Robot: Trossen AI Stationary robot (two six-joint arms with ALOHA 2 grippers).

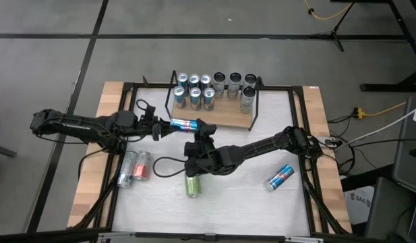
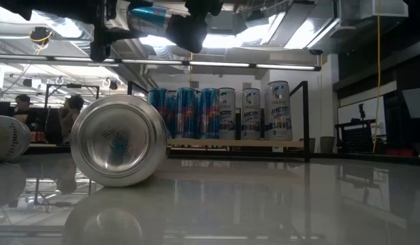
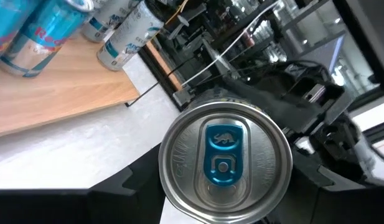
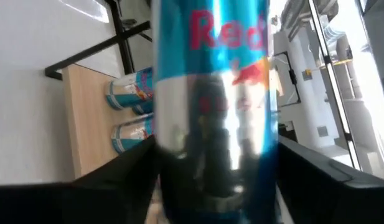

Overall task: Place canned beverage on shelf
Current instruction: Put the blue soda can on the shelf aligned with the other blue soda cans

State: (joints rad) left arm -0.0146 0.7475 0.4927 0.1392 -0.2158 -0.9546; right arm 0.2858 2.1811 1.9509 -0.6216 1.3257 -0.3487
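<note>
Now the shelf [image 1: 224, 116] is standing at the table's [image 1: 248, 209] far edge, carrying upright cans. Before it both arms are meeting in the air. The left gripper [image 1: 168, 126] is grasping a blue can [image 1: 184, 124], held flat; the right gripper [image 1: 205, 129] is sitting around its other end, grip unclear.

Cans [image 1: 214, 89] on shelf [image 1: 224, 118], four cans [image 1: 193, 185] on table [image 1: 261, 209]

A white worktop [image 1: 241, 202] lies below the left fingers [image 3: 111, 196]; well beyond them trail a yellow cable [image 1: 327, 15] and people [image 2: 73, 109].
</note>
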